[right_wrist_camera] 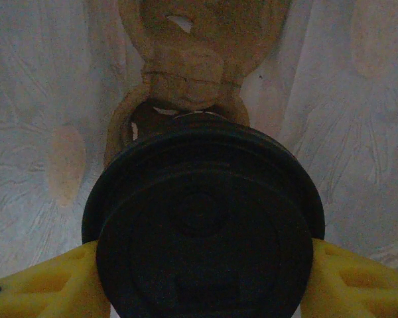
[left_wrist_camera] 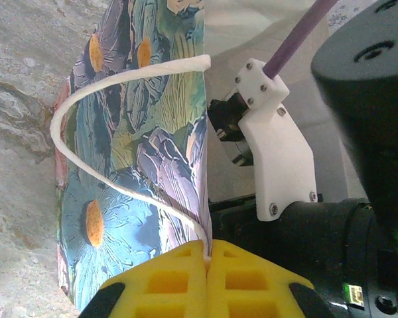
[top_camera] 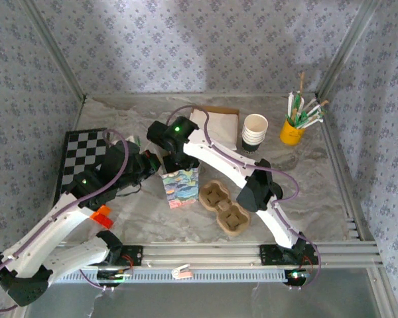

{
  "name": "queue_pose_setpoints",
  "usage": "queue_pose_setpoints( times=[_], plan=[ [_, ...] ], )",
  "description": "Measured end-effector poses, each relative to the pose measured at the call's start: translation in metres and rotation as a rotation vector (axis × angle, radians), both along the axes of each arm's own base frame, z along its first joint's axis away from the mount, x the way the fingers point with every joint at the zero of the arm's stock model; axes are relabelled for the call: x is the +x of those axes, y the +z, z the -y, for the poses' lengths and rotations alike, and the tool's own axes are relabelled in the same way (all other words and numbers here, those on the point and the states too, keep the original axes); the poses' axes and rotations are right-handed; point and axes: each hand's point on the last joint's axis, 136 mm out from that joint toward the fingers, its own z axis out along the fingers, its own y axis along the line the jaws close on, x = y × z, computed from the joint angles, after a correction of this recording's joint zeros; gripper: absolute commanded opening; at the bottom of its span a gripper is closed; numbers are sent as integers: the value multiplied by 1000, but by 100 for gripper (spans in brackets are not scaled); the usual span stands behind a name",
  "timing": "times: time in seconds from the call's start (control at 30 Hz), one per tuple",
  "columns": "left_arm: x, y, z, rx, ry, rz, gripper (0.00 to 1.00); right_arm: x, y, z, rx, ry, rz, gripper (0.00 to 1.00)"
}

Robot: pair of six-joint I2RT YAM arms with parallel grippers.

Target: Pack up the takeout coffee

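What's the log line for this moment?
left gripper: shut on floral paper bag rim | right gripper: shut on takeout coffee | pulp tray: ahead of cup

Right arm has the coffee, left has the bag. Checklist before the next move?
1. Coffee grip: right gripper holds the takeout coffee, one finger on each side of its lid. ok.
2. Bag hold: left gripper is shut on the rim of the paper bag. ok.
3. Bag upright on the table: ok.
4. Line-up: cardboard tray sits centred past the lid in the right wrist view. ok.
5. Tray hollow nearest the cup free: cannot tell, the lid hides most of it.
6. Cup level: cannot tell.
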Motion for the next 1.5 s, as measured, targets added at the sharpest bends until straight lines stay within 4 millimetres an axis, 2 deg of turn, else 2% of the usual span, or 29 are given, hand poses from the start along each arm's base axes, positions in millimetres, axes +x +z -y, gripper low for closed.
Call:
queue_pose_setpoints(
  times=[0.27,1.5],
  plan=[
    [2,0,3,-5,-5,0,0,-3,-16,4,-26,5,-18,53],
    [4,1,5,15,-26,14,0,-2,-17,3,6,6,-6,52]
  ],
)
